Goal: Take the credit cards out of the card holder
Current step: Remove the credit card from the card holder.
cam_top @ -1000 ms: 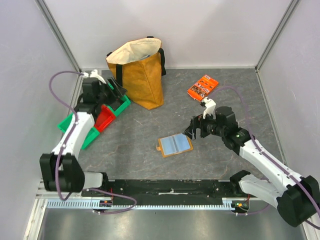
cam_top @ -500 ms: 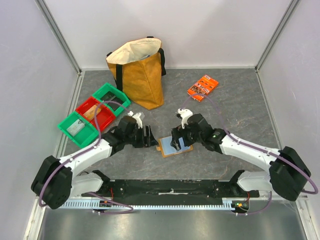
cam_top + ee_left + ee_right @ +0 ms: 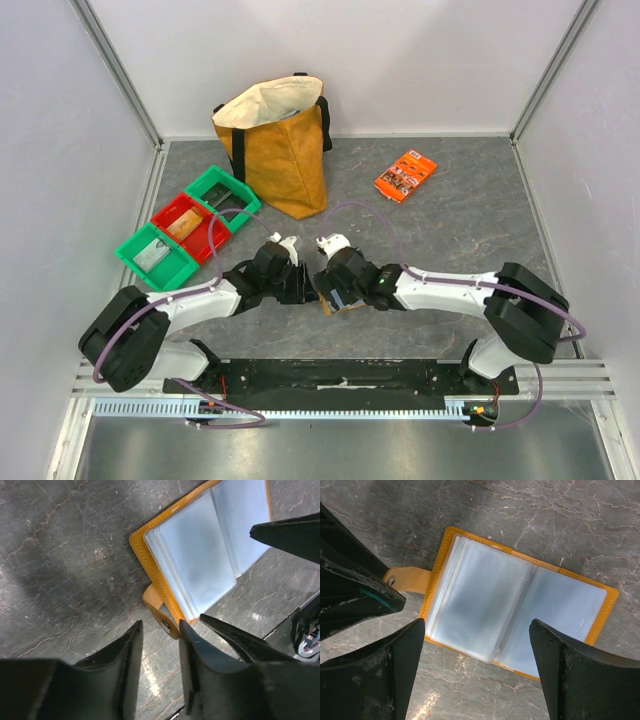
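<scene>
**Desk:** Where is the card holder (image 3: 515,615)?

**Photographer:** It lies open and flat on the grey table (image 3: 470,230), front and centre between the two arms. The overhead view nearly loses it under their heads. Its frosted sleeves face up and its snap tab (image 3: 160,611) sticks out from one edge.

**Desk:** And the pincers?

**Photographer:** The right gripper (image 3: 476,625) hangs spread wide, a finger on either side of the sleeves. The left gripper (image 3: 160,622) is narrowed to a slot around the tab, with a gap still showing and nothing pinched.

**Desk:** How will it handle?

**Photographer:** It looks light, thin and floppy. The cover is soft leather and the plastic pockets look slick. It will likely skate across the stone unless one arm pins it. The tab or the stitched cover edge seems the safest hold. The credit cards cannot be made out through the cloudy sleeves. If they are there, they should be stiff, and best pinched at an exposed edge and drawn straight out of the pocket mouth.

**Desk:** What differs from the earlier shots?

**Photographer:** A second ago the left arm was over at the green and red bins (image 3: 240,188) and the right gripper waited beside the holder. Half a second ago the two flanked it. Now both crowd over it. The holder has not shifted.
</scene>
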Robot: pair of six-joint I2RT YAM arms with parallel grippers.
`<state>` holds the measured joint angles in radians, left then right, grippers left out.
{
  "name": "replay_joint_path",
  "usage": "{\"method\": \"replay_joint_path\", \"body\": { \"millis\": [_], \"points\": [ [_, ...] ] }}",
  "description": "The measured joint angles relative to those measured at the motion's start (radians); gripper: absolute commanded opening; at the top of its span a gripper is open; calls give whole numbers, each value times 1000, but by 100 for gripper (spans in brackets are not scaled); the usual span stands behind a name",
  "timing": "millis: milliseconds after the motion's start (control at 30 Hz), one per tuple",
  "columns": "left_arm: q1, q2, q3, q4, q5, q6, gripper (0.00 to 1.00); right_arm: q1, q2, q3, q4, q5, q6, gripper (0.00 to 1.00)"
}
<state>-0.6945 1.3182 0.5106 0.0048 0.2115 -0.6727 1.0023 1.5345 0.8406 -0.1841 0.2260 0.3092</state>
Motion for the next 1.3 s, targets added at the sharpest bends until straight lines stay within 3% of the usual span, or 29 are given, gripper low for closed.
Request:
{"method": "replay_joint_path", "body": {
  "millis": [100,300,1300],
  "points": [
    [-5,1,-19,17,0,-11,12,32,44,15,-5,53,17,91],
    [-6,-5,-63,37,-1,-17,2,49,67,16,-18,122,45,89],
    [-8,-117,-140,46,-1,-35,2,108,69,19,-48,176,88,80]
  ]
}}
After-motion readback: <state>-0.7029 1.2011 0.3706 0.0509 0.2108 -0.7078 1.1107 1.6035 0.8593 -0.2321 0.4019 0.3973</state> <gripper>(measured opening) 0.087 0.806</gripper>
